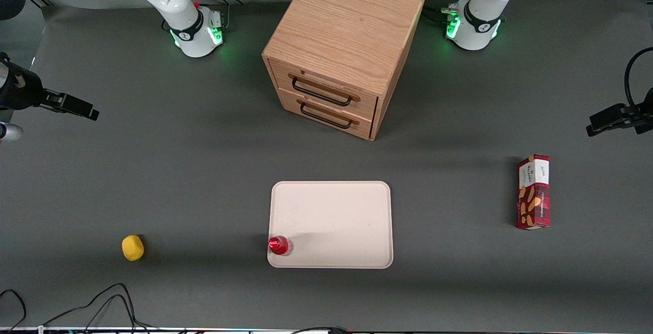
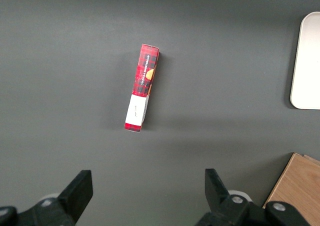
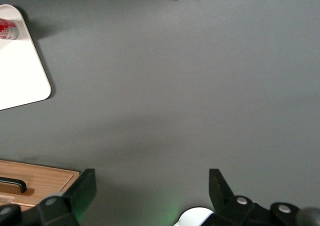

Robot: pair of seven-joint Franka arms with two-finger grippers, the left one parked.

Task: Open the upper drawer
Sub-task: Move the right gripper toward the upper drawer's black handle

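Observation:
The wooden cabinet stands at the back of the table between the two arm bases. Its upper drawer is shut flush, with its black wire handle just above the matching lower drawer. My gripper shows in the front view and in the right wrist view. It is open and empty, and it hangs high over bare grey table beside the cabinet, apart from it. A strip of the cabinet with a bit of black handle shows there; I cannot tell which drawer it belongs to.
A cream tray lies nearer the front camera than the cabinet, with a red-capped bottle on its corner. A yellow lump lies toward the working arm's end. A red snack box lies toward the parked arm's end. Cables lie along the front edge.

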